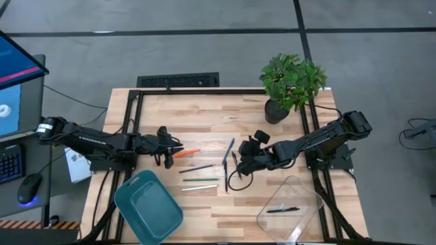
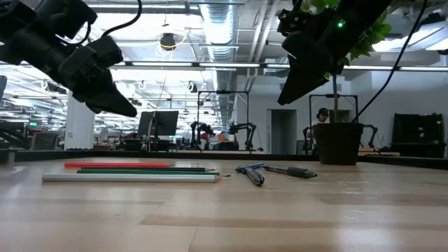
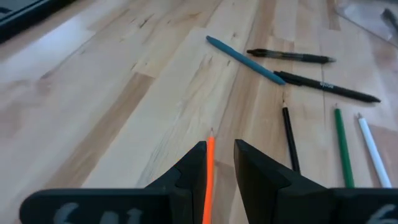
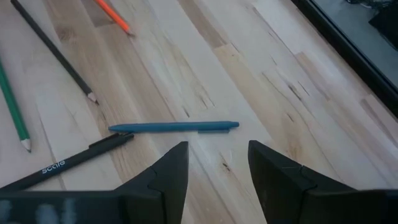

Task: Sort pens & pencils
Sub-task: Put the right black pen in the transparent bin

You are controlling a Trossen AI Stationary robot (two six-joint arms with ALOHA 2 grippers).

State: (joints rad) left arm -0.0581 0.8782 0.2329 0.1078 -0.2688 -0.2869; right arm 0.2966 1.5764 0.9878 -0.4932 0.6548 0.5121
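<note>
Left gripper, jaws narrow, hovers well above the orange pencil at centre frame, apparently not clamped. Right gripper is part open over the bluish pen. Both sticks look light, stiff and likely to roll; mid-shaft grip is best.

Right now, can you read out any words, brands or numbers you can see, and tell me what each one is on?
"scale", or something close to it: white print on the black pen in the right wrist view; the letters are blurred.
White print on the same black pen in the left wrist view: too small to read.
Nothing else is legible.
</note>
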